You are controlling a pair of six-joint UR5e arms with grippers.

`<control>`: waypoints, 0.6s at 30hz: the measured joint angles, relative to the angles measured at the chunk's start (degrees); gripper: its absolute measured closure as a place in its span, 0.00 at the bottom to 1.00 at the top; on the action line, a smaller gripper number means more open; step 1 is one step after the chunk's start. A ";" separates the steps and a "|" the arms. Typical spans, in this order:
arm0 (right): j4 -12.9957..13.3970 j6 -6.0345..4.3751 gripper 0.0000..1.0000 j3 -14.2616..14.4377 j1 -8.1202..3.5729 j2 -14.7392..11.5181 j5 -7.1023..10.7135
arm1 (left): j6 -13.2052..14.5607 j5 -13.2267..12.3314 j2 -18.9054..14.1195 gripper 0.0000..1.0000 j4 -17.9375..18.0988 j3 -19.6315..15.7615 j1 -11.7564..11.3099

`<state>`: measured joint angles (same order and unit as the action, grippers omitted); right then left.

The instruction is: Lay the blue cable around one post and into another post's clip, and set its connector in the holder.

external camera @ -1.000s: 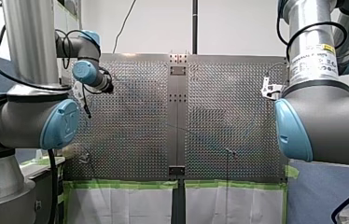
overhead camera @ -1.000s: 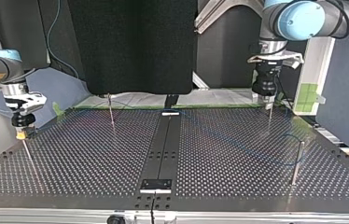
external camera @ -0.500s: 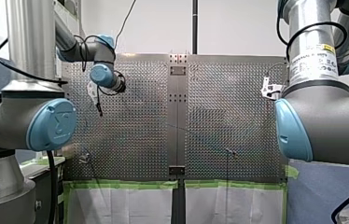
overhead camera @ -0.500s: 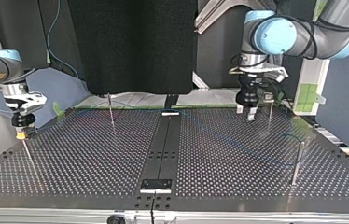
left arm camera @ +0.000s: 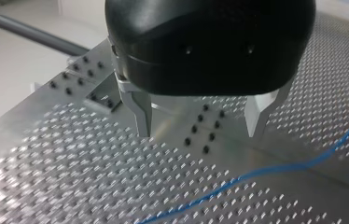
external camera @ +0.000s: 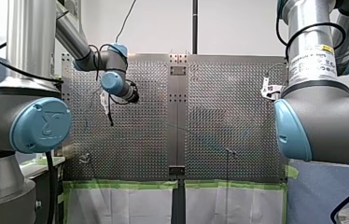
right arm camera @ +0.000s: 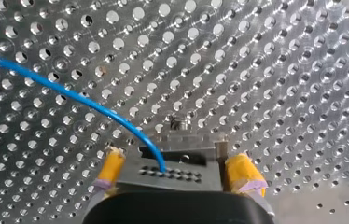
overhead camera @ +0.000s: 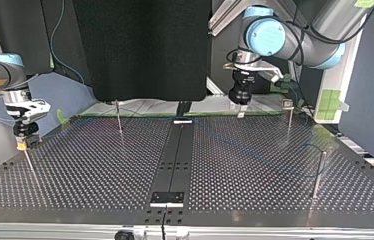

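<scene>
In the right wrist view the blue cable (right arm camera: 70, 93) runs into its grey connector (right arm camera: 170, 173), which is held up above the perforated plate between my right gripper's (right arm camera: 175, 170) yellow pads (right arm camera: 243, 171). The pads are closed on its sides. The top view has that gripper (overhead camera: 22, 144) at the left edge. My left gripper (left arm camera: 200, 122) hangs open and empty over the centre strip, with the cable (left arm camera: 275, 170) lying ahead of it. In the top view it (overhead camera: 240, 111) is at the back middle, away from the clip post (overhead camera: 288, 119). The cable loops at a post (overhead camera: 318, 172).
Two more thin posts stand on the plate, one at the back (overhead camera: 119, 119) and one by my right gripper (overhead camera: 30, 167). The dark centre strip (overhead camera: 171, 165) runs front to back. A green-taped edge (external camera: 126, 184) borders the plate in the front view.
My left arm has swung from the clip post toward the top view's middle, gripper still open. My right arm has stayed in place, holding the connector.
</scene>
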<state>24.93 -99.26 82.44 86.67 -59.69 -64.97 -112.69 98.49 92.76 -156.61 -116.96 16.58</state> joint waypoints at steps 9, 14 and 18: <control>0.00 0.00 0.00 0.00 0.00 -0.01 0.00 | -0.12 -0.02 0.70 0.00 0.88 -0.04 4.83; 0.01 0.00 0.00 0.00 -0.01 -0.01 0.00 | -0.12 0.30 0.74 0.00 0.94 -0.06 7.65; 0.00 0.00 0.00 0.00 -0.01 -0.01 0.00 | 0.02 1.56 0.80 0.00 1.48 -0.55 9.85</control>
<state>24.93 -99.25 82.44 86.67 -59.70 -64.97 -112.67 100.05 93.57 -155.13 -117.51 26.43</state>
